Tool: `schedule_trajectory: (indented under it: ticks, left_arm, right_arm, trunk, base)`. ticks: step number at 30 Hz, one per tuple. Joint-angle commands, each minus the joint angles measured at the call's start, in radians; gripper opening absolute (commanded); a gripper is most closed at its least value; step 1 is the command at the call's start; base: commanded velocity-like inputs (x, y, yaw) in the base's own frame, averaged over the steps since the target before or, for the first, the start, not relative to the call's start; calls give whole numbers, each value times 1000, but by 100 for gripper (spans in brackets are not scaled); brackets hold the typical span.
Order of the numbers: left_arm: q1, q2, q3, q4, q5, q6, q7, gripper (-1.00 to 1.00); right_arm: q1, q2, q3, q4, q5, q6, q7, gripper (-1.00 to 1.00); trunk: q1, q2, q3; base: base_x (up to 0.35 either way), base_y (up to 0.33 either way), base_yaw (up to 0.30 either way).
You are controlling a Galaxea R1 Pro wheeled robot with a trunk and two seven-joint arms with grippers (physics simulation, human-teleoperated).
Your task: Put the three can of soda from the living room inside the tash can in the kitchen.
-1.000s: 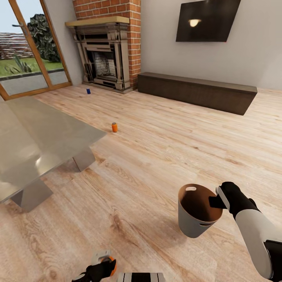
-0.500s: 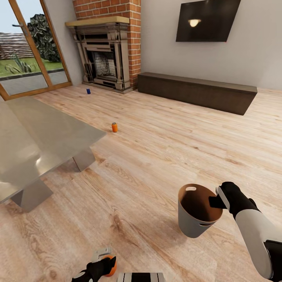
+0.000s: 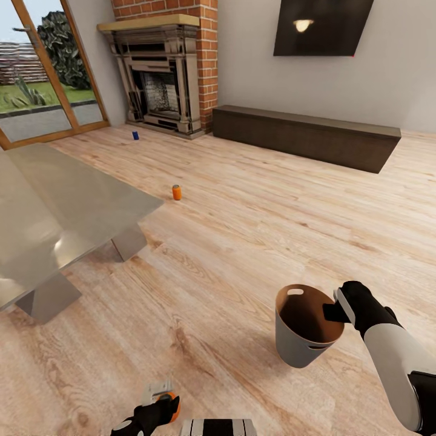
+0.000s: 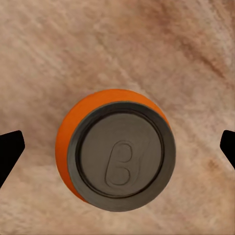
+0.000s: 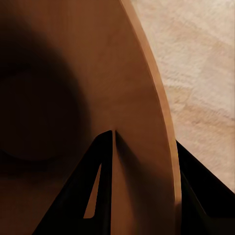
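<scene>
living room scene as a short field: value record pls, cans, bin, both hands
room: living room, brick fireplace, wall tv, low dark bench
orange can near left hand: on the wood floor, between the open fingers, not gripped
orange can on floor: upright, beside the steel table
blue can: on floor by the fireplace
bin: held off the floor by its rim, no cans seen inside
left hand: open
right hand: shut on bin rim

orange can (image 3: 177,192) upright on floor, blue can (image 3: 135,135) near fireplace (image 3: 158,85)
</scene>
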Motion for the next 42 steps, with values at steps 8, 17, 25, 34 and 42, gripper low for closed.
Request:
schedule_trajectory:
  ticks: [8,17,25,34,42]
  left_arm:
    - [0,0,0,-1,0,-3,-1,100]
    - [0,0,-1,-2,0,-3,-1,100]
    - [0,0,0,-2,0,-3,-1,100]
    - [0,0,0,-2,0,-3,-1,100]
    - [0,0,-1,-2,0,-7,-4,100]
  right_arm:
    - [0,0,-1,-1,-11,0,5,-100]
    - [5,0,-3,-167,-15,13,11,-100]
    - [138,1,-2,-515,-24,100,15,-100]
    - [179,2,-3,-607,-26,100,16,-100]
    - [181,3,-3,-610,-26,100,16,-100]
  trunk:
    - [0,0,0]
    - [0,0,0]
    - [0,0,0]
    - [2,-1,-15]
    - [2,-1,-19]
  base:
    - [0,0,0]
    - [0,0,0]
    - [0,0,0]
    - [0,0,0]
    - [0,0,0]
